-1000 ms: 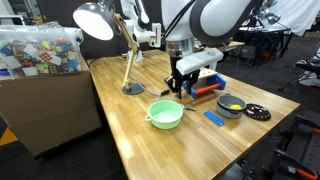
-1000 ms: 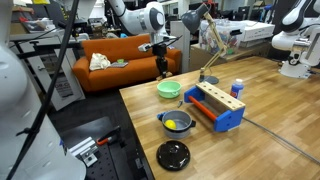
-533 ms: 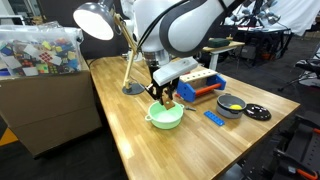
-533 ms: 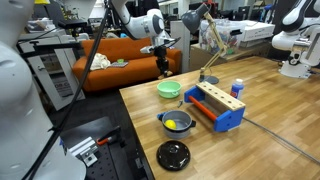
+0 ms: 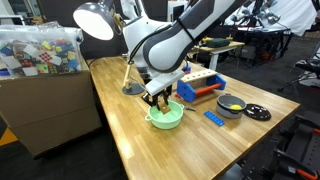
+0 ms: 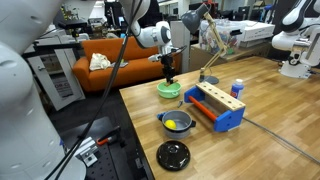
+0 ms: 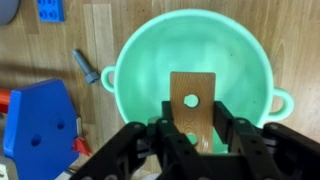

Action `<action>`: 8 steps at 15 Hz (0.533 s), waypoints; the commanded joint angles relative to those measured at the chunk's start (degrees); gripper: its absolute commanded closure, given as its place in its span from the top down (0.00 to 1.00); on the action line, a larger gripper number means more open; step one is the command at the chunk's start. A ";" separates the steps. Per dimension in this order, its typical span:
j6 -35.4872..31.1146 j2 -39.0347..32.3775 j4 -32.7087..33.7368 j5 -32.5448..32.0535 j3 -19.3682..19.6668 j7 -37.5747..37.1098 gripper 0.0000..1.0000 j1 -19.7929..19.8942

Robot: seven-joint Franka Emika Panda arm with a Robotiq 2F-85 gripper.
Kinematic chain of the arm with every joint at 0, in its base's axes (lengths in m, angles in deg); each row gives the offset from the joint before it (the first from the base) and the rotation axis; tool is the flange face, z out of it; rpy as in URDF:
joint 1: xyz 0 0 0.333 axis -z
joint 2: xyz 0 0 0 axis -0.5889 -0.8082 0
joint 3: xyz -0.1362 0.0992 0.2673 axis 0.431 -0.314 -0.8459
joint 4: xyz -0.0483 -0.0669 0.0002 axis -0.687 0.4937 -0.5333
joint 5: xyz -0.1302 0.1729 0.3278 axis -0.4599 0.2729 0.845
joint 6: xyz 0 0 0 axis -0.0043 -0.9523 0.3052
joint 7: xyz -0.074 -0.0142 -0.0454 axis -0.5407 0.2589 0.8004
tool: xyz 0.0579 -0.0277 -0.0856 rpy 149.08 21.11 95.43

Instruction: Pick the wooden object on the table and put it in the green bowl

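Observation:
My gripper (image 7: 192, 128) is shut on the wooden object (image 7: 190, 98), a flat tan block with a round hole, and holds it directly above the inside of the green bowl (image 7: 142, 70). In both exterior views the gripper (image 5: 158, 97) (image 6: 167, 76) hangs just over the mint-green bowl (image 5: 168, 120) (image 6: 169, 91) near the table's edge. The block is hard to make out in the exterior views.
A blue-and-orange toy box (image 5: 201, 84) (image 6: 214, 106) stands beside the bowl. A grey bowl with yellow contents (image 5: 231, 104) (image 6: 176, 123), a black disc (image 5: 257, 113) (image 6: 173, 154), a flat blue strip (image 5: 214, 118) and a desk lamp (image 5: 98, 22) are also on the table.
The arm has swung with the wooden object from near the toy box to over the green bowl and has come lower above it.

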 commanded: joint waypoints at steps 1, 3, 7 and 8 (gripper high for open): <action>4.57 -3.67 4.54 1.62 0.71 2.11 0.19 -0.76; 5.27 -4.92 4.74 2.06 0.62 2.26 0.19 -0.76; 6.20 -5.91 4.76 2.59 0.65 2.26 0.69 -0.87; 6.22 -5.54 4.39 2.43 0.77 2.06 0.75 -0.95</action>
